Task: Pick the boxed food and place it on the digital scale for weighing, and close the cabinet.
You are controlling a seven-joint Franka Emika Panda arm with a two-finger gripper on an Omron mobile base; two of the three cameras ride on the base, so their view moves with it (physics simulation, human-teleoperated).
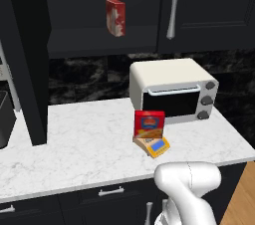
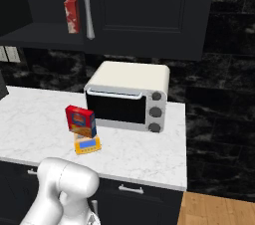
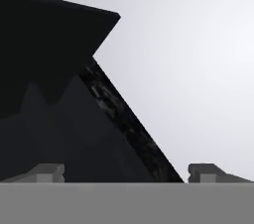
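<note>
The boxed food [image 1: 149,124] [image 2: 81,121], red-fronted with an orange picture, stands upright on the digital scale [image 1: 155,145] [image 2: 87,145], a small orange-tan scale near the counter's front. Above, the black cabinet [image 1: 99,37] [image 2: 42,32] is open on its left side, with its dark door [image 1: 27,59] swung out over the counter. Its right door with the long silver handle [image 1: 173,7] [image 2: 87,7] is closed. In the hand view my gripper [image 3: 126,173] is open and holds nothing, its fingertips [image 3: 47,172] wide apart, facing dark panels and a pale surface.
A white toaster oven [image 1: 174,92] [image 2: 129,94] sits just behind the scale. A red-and-white mottled carton [image 1: 115,17] [image 2: 71,15] stands on the cabinet shelf. The marble counter [image 1: 79,144] ends at the right, with wood floor [image 2: 219,209] beyond. Black drawers [image 1: 109,194] run below.
</note>
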